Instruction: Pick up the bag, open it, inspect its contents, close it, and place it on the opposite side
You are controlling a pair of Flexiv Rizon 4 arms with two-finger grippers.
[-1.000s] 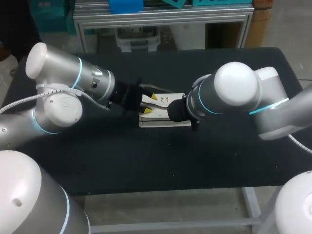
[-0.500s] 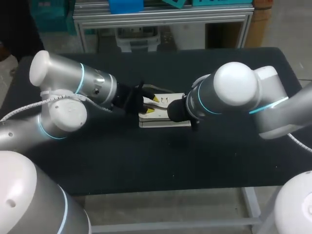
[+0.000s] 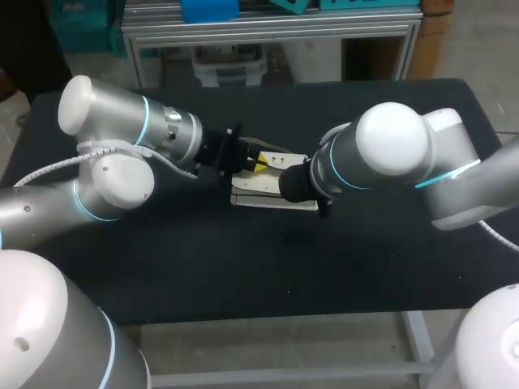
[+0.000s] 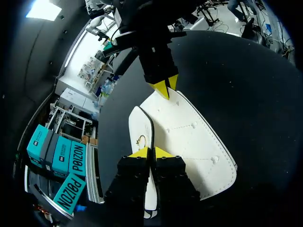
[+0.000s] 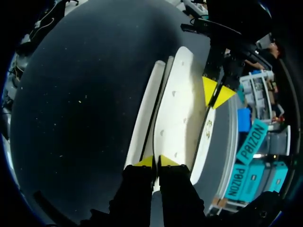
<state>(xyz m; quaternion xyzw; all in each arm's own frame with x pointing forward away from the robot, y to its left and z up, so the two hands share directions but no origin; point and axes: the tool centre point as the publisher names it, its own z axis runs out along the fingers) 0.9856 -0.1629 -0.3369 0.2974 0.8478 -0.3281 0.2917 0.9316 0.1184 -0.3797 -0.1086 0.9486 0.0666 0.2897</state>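
Note:
A flat white bag [image 3: 261, 197] with a small gold clasp lies at the middle of the black table [image 3: 243, 267]. My left gripper [image 3: 258, 160] comes in from the left. In the left wrist view this gripper [image 4: 150, 152] is shut on the thin edge of the bag [image 4: 189, 137] beside the clasp. My right gripper [image 5: 155, 161] is shut on the opposite edge of the bag [image 5: 177, 109]; in the head view its fingers are hidden behind its wrist [image 3: 296, 182]. Each wrist view shows the other gripper's yellow tips at the bag's far end.
Dark tabletop surrounds the bag on every side, with wide room toward the front edge [image 3: 268, 316]. No other objects stand on the table. Both arms meet over its middle.
My left gripper has slid right along the bag and its fingers have come together on the bag's edge. The right arm has kept still.

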